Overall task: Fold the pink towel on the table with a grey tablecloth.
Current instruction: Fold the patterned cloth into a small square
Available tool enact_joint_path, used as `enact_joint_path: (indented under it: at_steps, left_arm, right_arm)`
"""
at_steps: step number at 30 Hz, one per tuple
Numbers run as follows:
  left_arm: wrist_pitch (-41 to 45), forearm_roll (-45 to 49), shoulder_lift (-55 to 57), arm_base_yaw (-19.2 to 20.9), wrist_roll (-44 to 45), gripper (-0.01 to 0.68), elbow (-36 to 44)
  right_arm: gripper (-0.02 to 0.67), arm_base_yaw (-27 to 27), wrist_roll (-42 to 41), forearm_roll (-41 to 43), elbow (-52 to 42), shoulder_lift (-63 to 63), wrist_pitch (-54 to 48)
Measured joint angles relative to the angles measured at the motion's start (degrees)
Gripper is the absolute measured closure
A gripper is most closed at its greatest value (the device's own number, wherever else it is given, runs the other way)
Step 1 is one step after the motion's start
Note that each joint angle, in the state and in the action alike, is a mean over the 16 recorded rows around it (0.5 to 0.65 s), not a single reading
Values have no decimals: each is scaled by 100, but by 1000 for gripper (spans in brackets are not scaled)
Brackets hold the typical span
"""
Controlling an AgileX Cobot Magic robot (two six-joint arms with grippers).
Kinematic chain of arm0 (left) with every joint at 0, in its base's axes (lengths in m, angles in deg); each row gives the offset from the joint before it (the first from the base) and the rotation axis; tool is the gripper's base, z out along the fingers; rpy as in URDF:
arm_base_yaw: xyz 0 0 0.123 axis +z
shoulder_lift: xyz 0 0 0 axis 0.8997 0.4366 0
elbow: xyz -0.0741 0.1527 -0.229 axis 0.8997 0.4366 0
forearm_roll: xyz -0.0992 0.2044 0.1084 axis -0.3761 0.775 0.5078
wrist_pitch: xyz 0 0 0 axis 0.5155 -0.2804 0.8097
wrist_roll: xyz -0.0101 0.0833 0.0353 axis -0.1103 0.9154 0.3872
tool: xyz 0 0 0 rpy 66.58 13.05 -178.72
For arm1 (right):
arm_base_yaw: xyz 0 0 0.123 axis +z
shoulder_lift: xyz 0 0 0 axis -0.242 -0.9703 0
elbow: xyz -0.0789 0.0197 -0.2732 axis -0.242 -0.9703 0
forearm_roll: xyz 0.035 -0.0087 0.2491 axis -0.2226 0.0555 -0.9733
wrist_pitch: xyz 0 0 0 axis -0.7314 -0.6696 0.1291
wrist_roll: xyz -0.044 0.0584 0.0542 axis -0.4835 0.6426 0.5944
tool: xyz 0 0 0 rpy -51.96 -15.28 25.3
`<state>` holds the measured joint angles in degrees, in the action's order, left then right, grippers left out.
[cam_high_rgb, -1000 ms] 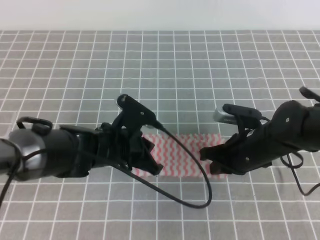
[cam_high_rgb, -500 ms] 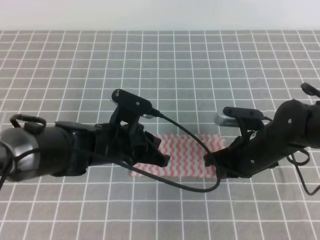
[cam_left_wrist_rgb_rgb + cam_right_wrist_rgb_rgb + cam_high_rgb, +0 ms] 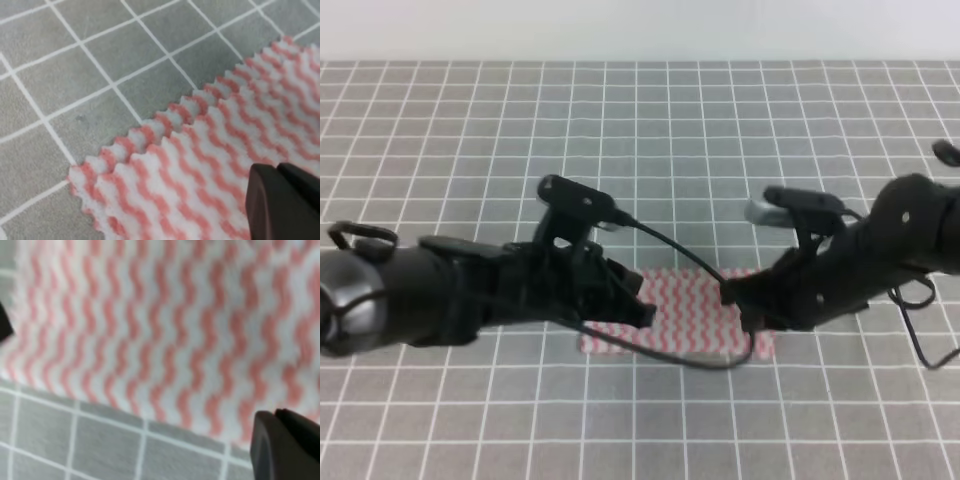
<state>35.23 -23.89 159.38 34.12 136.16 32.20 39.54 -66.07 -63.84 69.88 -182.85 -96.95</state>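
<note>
The pink towel (image 3: 688, 310) is lying flat on the table with a grey tablecloth (image 3: 640, 140), slightly toward six o'clock of the table's centre in the high view, its long side running from nine to three o'clock.

The left gripper (image 3: 638, 308) is sitting over the towel's nine o'clock end, arm reaching in from the nine o'clock side. In the left wrist view only one dark fingertip (image 3: 282, 202) is showing at the five o'clock corner, above the pink towel (image 3: 200, 165), whose zigzag edge is lying doubled in two layers on the grey cloth (image 3: 75, 75). Whether this claw is parted or closed, or holding cloth, cannot be determined.

The right gripper (image 3: 745, 312) is sitting at the towel's three o'clock end, arm entering from three o'clock. The right wrist view is blurred; the pink towel (image 3: 150, 325) is filling most of it, with a dark fingertip (image 3: 285, 445) at five o'clock. This claw's opening and hold likewise cannot be determined.

A black cable (image 3: 695, 270) is looping from the left arm across the towel.
</note>
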Motion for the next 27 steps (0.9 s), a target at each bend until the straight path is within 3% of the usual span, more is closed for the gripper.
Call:
enact_joint_path:
  at_steps: [12, 27]
  left_arm:
    - [1366, 816, 16, 756, -1210, 675, -1]
    - [1649, 1523, 296, 840, -1958, 675, -493]
  right_arm:
    - [665, 0, -13, -112, 283, -346, 99]
    - [665, -20, 1, -39, 301, -161, 23]
